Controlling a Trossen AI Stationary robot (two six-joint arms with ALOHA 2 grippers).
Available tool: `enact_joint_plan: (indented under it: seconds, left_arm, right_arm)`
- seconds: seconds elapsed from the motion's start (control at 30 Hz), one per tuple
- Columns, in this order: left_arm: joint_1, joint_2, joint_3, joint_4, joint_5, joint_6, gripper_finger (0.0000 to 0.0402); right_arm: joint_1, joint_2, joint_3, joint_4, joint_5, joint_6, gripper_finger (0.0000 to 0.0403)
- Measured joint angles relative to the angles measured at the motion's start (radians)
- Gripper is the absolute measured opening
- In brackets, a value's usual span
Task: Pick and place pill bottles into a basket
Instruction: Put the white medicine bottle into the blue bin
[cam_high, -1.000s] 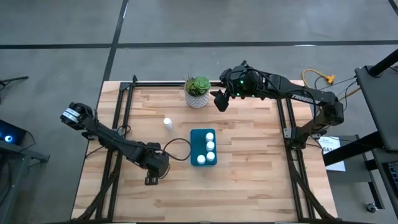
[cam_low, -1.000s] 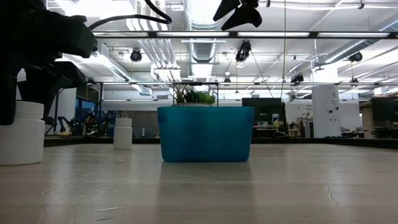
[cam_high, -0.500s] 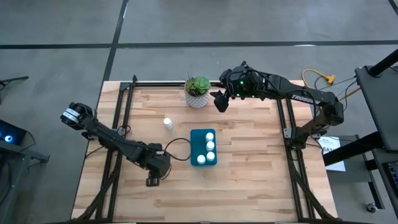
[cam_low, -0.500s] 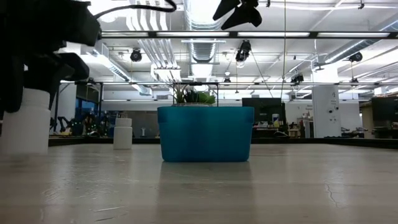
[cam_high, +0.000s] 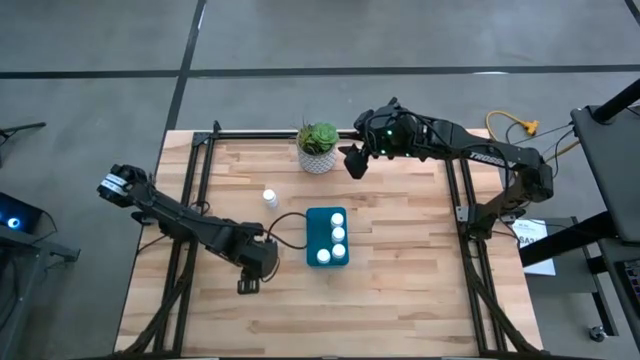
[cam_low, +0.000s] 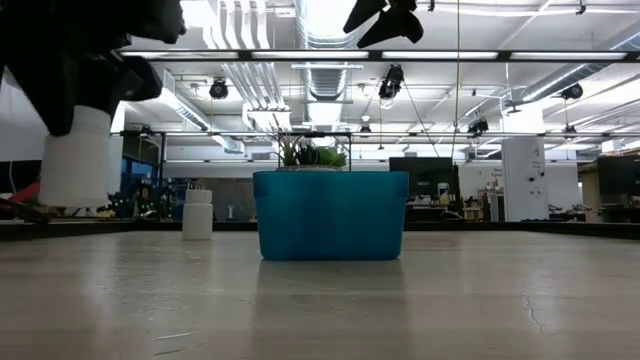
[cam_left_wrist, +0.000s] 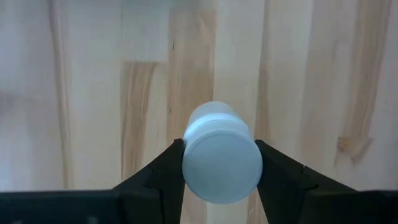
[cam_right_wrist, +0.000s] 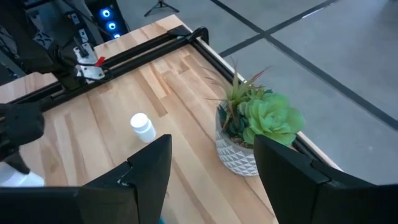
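Looking down on the counter (cam_high: 400, 290), we see our left tool (cam_high: 247, 284) hanging over bare boards just beside the basket (cam_high: 327, 237), toward the left side, its two fingers (cam_left_wrist: 163, 171) pinching a pill bottle (cam_left_wrist: 221, 160) by the sides. In the low view that bottle (cam_low: 76, 155) is off the wood, with open air beneath it, and it hangs upright. The teal basket sits near the middle of the counter, long side running front to back, and four white caps (cam_high: 337, 235) show inside it, three lined along its right half and one at the front of its left half. A second loose bottle (cam_high: 269, 198) stands upright on the boards behind and to the left of the basket, well apart from it and from the held one. Our right tool (cam_high: 353, 161) waits high over the back of the counter, just beside the potted plant (cam_high: 318, 146), with its fingers (cam_right_wrist: 149, 165) half open and nothing between them. The plant stands close to the back edge, between the two arm frames. Dark rails (cam_high: 200, 180) run front to back along both sides of the counter. Between the left tool and the basket's near wall the wood is bare. The front half of the counter and the stretch right of the basket are open boards as well.
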Motion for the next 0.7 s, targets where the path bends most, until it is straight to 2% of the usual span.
enact_joint_plan:
  seconds: [0.27,0.43,0.7]
  left_arm:
    - [0.067,0.001,0.058,-0.081,-0.004,0.017,0.0145]
    - [0.123,0.002,0.113,-0.086,-0.004,0.092,0.0145]
    - [0.222,0.098,0.284,-0.238,-0.015,0.22,0.0145]
  right_arm:
    - [-0.017,-0.048,0.0,-0.007,0.023,-0.003,0.0219]
    - [-0.033,-0.085,0.0,-0.018,0.024,-0.004,0.0219]
    - [-0.041,-0.113,0.0,-0.126,0.026,-0.004,0.0219]
